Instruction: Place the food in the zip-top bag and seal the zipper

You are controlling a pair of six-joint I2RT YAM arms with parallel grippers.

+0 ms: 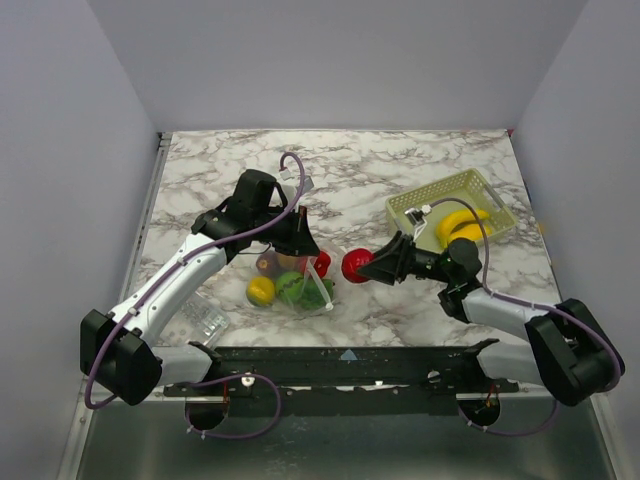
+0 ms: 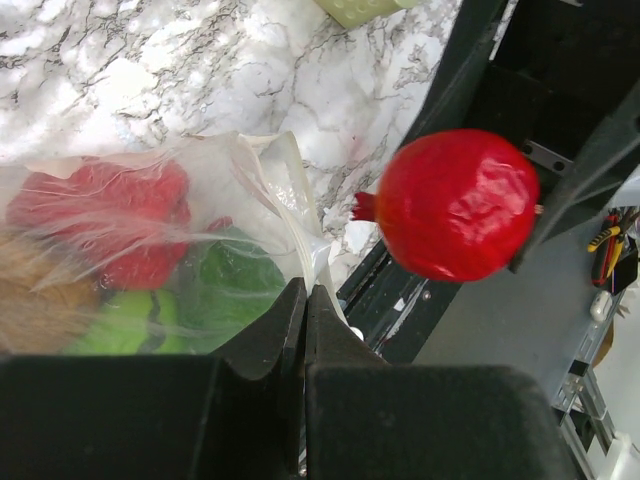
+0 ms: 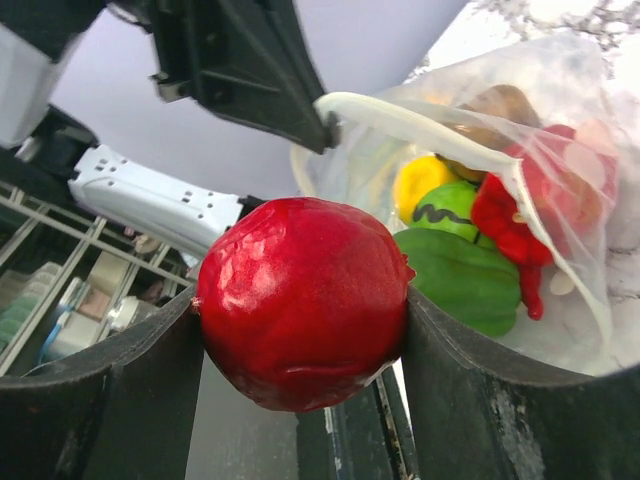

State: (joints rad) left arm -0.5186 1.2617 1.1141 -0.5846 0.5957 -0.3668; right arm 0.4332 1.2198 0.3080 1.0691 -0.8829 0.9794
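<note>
One zip-top bag point(image 2: 250, 180) holds six foods that can be told apart: one yellow piece point(image 1: 261, 290), one striped green piece point(image 1: 289, 286), one plain green piece point(image 1: 318, 294), one red piece, one brown piece and one dark purple piece. One red pomegranate point(image 1: 355, 265) is outside it. One green basket point(image 1: 500, 205) holds two yellow fruits point(image 1: 462, 220). One small clear packet point(image 1: 207, 318) lies on the desk point(image 1: 400, 160).

Glossy toys, thin film, polished-looking stone.
The red pomegranate point(image 3: 300, 300) is glossy, faintly dimpled plastic. The zip-top bag point(image 2: 200, 170) is thin clear film, creased and shiny, with glossy green, yellow and red toy food point(image 3: 455, 270) showing through it. The table point(image 1: 400, 170) has a smooth, marble-patterned top. The basket point(image 1: 430, 187) is pale green plastic mesh, duller in finish, and holds a smooth yellow banana point(image 1: 462, 220).
</note>
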